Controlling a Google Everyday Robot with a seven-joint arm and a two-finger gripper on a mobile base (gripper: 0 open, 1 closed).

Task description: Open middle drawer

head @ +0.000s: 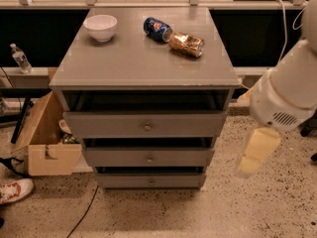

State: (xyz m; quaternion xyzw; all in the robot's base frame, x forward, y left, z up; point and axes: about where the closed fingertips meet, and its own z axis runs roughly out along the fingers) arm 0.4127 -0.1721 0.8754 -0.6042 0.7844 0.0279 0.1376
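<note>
A robot's pale gripper (256, 152) hangs below its white arm (287, 95) at the right side of a grey cabinet (143, 66), over speckled floor (233, 212); whether it is parted or closed cannot be told. The middle drawer (119, 157) lies to the gripper's left at about the same height, its small brass knob (149, 158) centred on the front; the gripper is well apart from it, out beyond the cabinet's right edge, with only bare floor between it and that edge. The wider top drawer (109, 124) sits just above the middle one and the narrower bottom drawer (124, 181) just below; a dark gap shows above each front.

Up and to the gripper's left, on the cabinet top, stand a white bowl (101, 27) and, lying on their sides and touching, a blue can (157, 29) and a brown can (186, 44). Far to the gripper's left, beyond the cabinet, an open cardboard box (45, 148) rests on the floor beside the drawers; a water bottle (20, 58) stands on a ledge above it; a red-and-white shoe (14, 190) and a dark cable (84, 212) lie lower left.
</note>
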